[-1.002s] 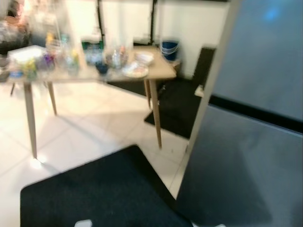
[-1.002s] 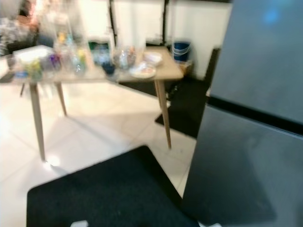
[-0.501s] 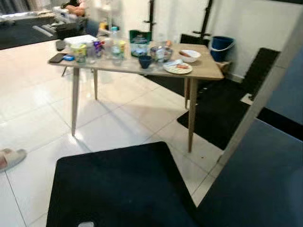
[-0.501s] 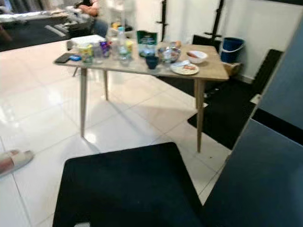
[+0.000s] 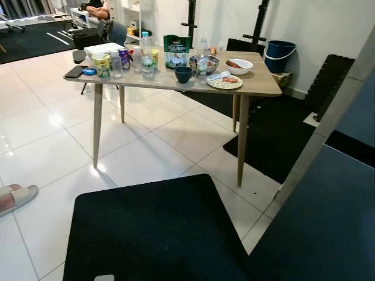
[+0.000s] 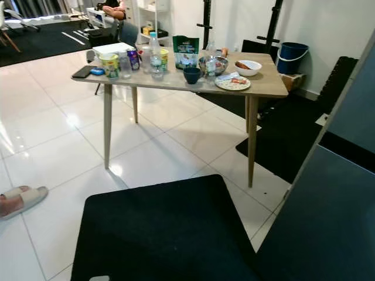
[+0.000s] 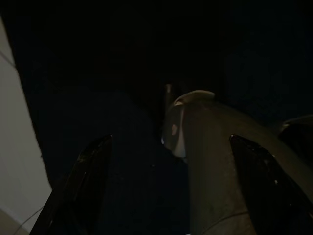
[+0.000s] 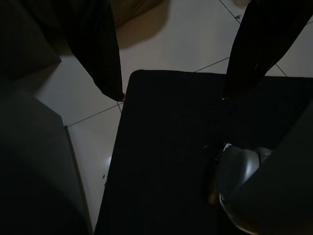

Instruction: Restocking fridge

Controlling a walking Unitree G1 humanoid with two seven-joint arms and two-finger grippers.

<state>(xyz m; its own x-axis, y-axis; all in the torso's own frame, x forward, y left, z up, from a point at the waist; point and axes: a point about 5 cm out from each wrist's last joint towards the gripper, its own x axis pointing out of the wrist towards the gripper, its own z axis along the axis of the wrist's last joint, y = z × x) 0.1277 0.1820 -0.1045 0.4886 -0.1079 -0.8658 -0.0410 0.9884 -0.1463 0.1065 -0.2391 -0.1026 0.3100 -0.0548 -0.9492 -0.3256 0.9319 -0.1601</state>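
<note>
1. Since the earlier frames the head camera has swung left and steadied: the desk [image 5: 258,88], blurred and off to the left a second ago, now sits sharp near the middle, and the fridge [image 5: 328,222] takes up less of the right side.
2. The fridge's dark grey door, shut, fills the lower right corner, with a black mat [image 5: 152,234] on the white tiled floor just in front of it.
3. The desk stands just beyond the mat, on slim wooden legs.
4. On it are the goods: a green bag [image 5: 176,51], a water bottle [image 5: 146,54], a yellow tub [image 5: 102,62], a purple can [image 5: 124,58], a dark cup [image 5: 183,74], a metal bowl [image 5: 204,61], a white bowl [image 5: 238,66] and a plate [image 5: 224,82] of food.
5. A phone [image 5: 74,71] lies at the desk's left end.
6. A blue bucket [image 5: 279,55] stands by the far wall; a person's foot in a slipper [image 5: 16,198] stands on the tiles at left.
7. The left end effector [image 7: 171,186] hangs in the dark, its fingers spread apart, holding nothing.
8. The right end effector [image 8: 171,93] hangs over the mat's edge, its fingers likewise apart and empty.
</note>
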